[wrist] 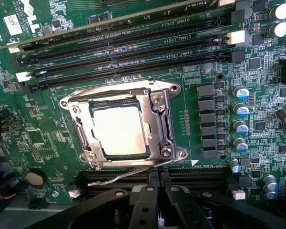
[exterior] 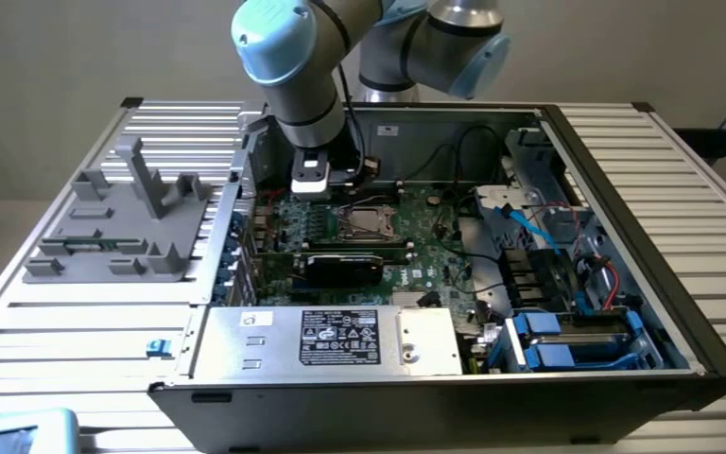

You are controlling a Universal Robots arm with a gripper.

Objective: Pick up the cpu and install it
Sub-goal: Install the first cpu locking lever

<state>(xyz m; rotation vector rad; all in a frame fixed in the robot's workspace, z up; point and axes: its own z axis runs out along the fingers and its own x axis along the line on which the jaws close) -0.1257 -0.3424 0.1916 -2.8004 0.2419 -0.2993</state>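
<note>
1 gripper (wrist: 155, 200) sits at the near edge of the wrist view, its dark fingers (wrist: 144, 210) pressed together with nothing between them. Just beyond the fingertips lies the socket (wrist: 126, 126), its metal frame (wrist: 164, 121) and a thin wire lever (wrist: 128, 174) running along the side nearest the gripper. Inside that frame rests the cpu (wrist: 120, 130), its pale shiny top facing up and sitting flat and square in the opening. Past the socket run 4 long dark memory slots (wrist: 133, 52), and off to one side a row of small capacitors (wrist: 240, 119) stands on the green motherboard (wrist: 33, 138).

Judging from this, the picking and placing look done: the chip is in its seat and the hand is empty. Any further move would call for fine, light contact near the thin lever and frame, since the chip must not be nudged.

In the exterior view the arm (exterior: 300, 85) reaches down from above into the open computer case (exterior: 615, 189), wrist pointing nearly straight down, hovering over the board close to the socket.
</note>
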